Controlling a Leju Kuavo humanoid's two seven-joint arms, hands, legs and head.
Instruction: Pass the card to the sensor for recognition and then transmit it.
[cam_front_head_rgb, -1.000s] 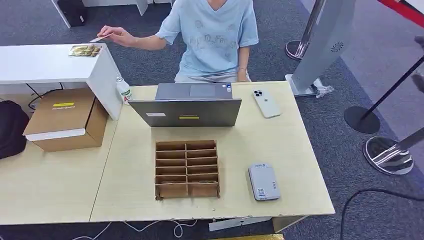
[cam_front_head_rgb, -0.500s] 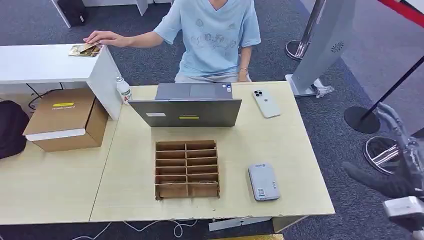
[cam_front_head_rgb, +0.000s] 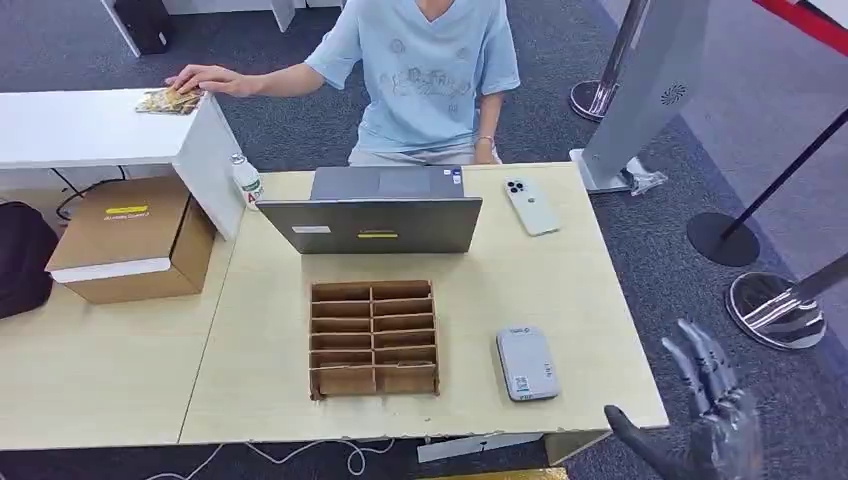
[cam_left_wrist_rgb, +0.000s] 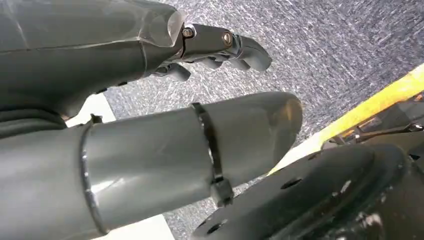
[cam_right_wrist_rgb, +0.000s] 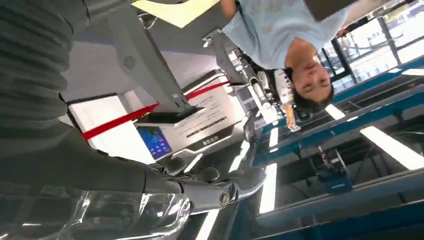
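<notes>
A small stack of gold-patterned cards (cam_front_head_rgb: 166, 100) lies at the end of the white side table (cam_front_head_rgb: 80, 125), under a person's hand (cam_front_head_rgb: 205, 78). The grey card sensor (cam_front_head_rgb: 527, 363) lies flat near the front right of the wooden desk (cam_front_head_rgb: 570, 290). My right hand (cam_front_head_rgb: 705, 415) hangs off the desk's front right corner, fingers spread and holding nothing; the right wrist view shows its fingers (cam_right_wrist_rgb: 220, 187) stretched out. In the left wrist view my left hand (cam_left_wrist_rgb: 200, 75) is over grey carpet, thumb straight, nothing in it.
A cardboard slot organizer (cam_front_head_rgb: 374, 338) stands mid-desk, with a laptop (cam_front_head_rgb: 372, 212) behind it and a phone (cam_front_head_rgb: 532, 207) to its right. A person in a light blue shirt (cam_front_head_rgb: 425, 75) sits behind the desk. A cardboard box (cam_front_head_rgb: 130, 235) and a bottle (cam_front_head_rgb: 247, 180) stand at left; stanchion bases (cam_front_head_rgb: 778, 310) at right.
My right hand dropped from the upper right edge to the lower right corner of the head view. The person laid a card on the stack and rests a hand there.
</notes>
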